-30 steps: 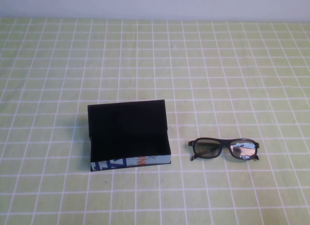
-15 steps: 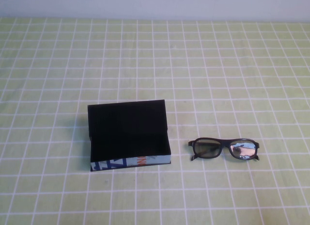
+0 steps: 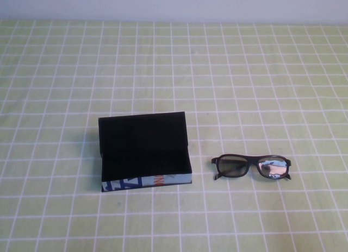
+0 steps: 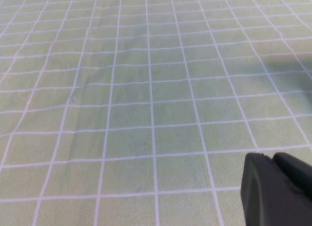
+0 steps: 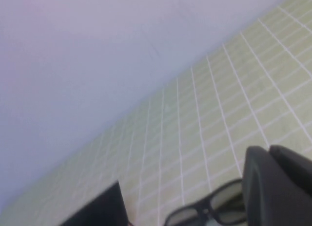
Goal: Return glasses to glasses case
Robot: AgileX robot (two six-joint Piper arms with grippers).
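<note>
The glasses case [image 3: 144, 154] stands open left of the table's middle, lid tilted up at the back, black inside and empty, its printed side facing me. The black glasses [image 3: 250, 167] lie on the cloth just right of the case, apart from it, lenses facing me. Neither arm shows in the high view. My right gripper [image 5: 269, 149] is shut and empty, hovering near the glasses [image 5: 204, 209], with a corner of the case [image 5: 100, 209] to their left. My left gripper [image 4: 273, 155] is shut and empty over bare cloth.
A green tablecloth with a white grid [image 3: 174, 73] covers the whole table. A pale wall [image 3: 174, 5] runs along the far edge.
</note>
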